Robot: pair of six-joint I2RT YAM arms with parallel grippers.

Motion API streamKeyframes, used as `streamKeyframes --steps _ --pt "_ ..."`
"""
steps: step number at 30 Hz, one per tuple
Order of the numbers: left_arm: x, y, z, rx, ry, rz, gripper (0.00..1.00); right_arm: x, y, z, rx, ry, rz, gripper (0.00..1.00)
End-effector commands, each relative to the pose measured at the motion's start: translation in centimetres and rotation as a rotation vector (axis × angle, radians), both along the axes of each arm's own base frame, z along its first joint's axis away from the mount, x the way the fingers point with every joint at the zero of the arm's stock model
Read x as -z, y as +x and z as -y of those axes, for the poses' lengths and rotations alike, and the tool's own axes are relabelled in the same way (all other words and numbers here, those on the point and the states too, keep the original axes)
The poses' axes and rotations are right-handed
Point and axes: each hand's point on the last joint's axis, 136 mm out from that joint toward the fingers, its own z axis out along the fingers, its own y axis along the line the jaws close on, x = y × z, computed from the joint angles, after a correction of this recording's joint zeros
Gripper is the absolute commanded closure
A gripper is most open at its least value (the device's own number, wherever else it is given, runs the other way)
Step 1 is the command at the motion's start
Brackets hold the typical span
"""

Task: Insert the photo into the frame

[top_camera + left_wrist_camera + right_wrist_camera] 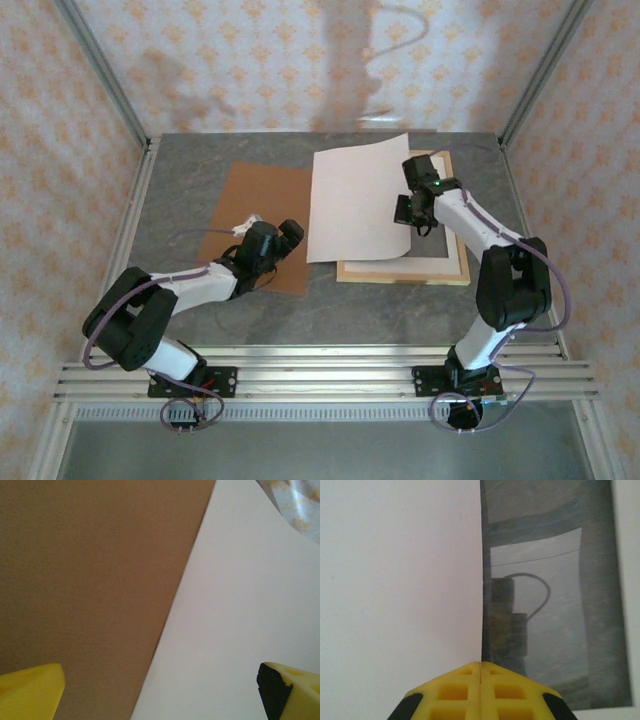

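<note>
The photo shows its plain white back and is lifted at a slant, its right edge pinched in my right gripper. In the right wrist view the yellow fingers are shut on that edge of the photo. Under it lies the light wood frame, whose dark glass reflects the arm. My left gripper is low over the brown backing board, beside the photo's left edge. Its jaws stand wide open above the board and the photo, holding nothing.
A pale border runs inside the frame around the glass. Metal rails and patterned walls close in the grey table on the left, right and back. The near part of the table is bare.
</note>
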Motion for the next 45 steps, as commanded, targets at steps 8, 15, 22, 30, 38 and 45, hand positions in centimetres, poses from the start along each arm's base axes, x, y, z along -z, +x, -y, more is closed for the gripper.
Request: streamKeyframes --steps 8,15,22,30,38,45 --pt "-0.8 1.1 0.2 -0.008 -0.027 0.028 0.0 -2.5 -1.2 5.6 0.036 -0.324 -0.029 1.0" --pt "-0.7 1.4 0.6 0.002 -0.036 0.024 0.0 -2.4 -1.2 7.0 0.043 -0.429 -0.067 1.0" --pt "-0.6 1.4 0.6 0.001 -0.035 0.02 0.0 -2.9 -1.5 7.8 0.081 -0.467 -0.058 1.0" --pt "-0.4 1.3 0.7 0.003 -0.042 0.018 0.0 -2.3 -1.7 7.3 0.078 -0.427 -0.074 1.0" --pt "-0.3 1.1 0.6 0.002 -0.048 0.019 0.0 -2.6 -2.0 7.3 0.096 -0.417 -0.083 1.0" --pt "-0.3 1.1 0.7 0.004 -0.055 0.022 0.0 -2.9 -2.2 7.3 0.098 -0.417 -0.078 1.0"
